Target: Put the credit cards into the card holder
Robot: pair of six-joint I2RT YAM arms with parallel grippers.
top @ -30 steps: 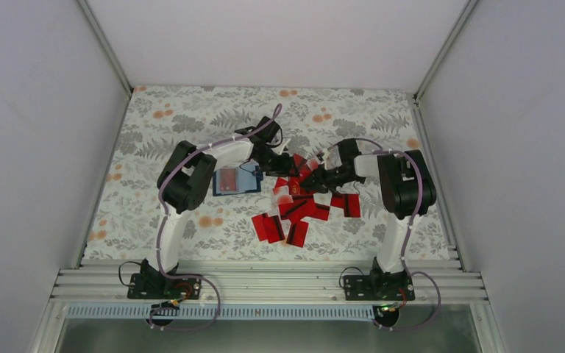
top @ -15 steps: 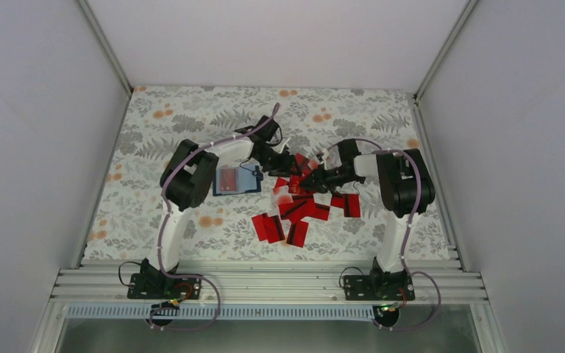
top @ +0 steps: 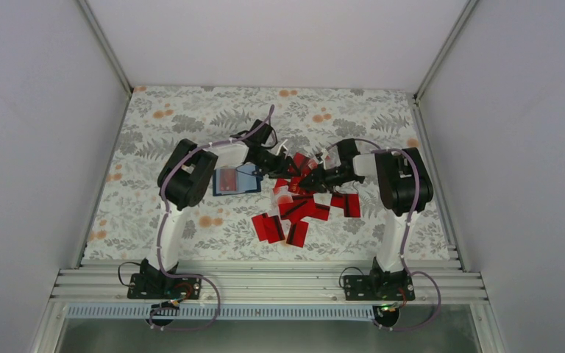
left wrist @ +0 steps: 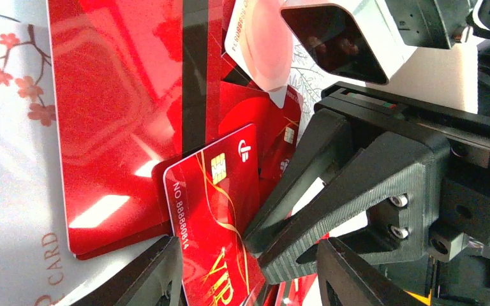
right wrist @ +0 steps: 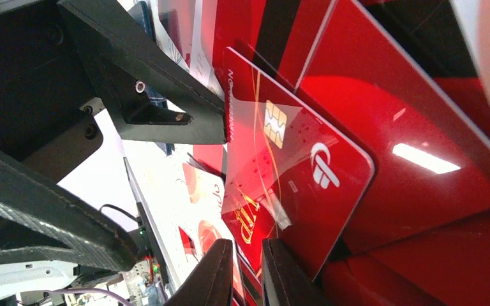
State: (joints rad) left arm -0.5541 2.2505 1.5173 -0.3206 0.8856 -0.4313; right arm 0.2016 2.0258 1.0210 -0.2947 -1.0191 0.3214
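Observation:
Between the two grippers a red credit card (left wrist: pixel 220 217) with gold VIP lettering and a chip is held up on edge. My right gripper (right wrist: pixel 249 245) is shut on its lower edge (right wrist: pixel 281 166). My left gripper (left wrist: pixel 247 248) is open, one finger on each side of that card and of the right gripper's fingers (left wrist: pixel 293 210). In the top view the left gripper (top: pixel 283 163) and right gripper (top: pixel 305 179) meet over the pile of red credit cards (top: pixel 298 209). The navy card holder (top: pixel 249 182) lies to their left, flat, with a reddish card on it.
A large red card with a dark stripe (left wrist: pixel 115 115) and a white card with red blossoms (left wrist: pixel 6 159) lie under the grippers. More red cards spread toward the near edge (top: pixel 268 226). The floral tablecloth (top: pixel 191 118) is walled by white panels on three sides.
The left arm has shifted a little, bringing its gripper closer around the held card. The right gripper has kept its grip and place.

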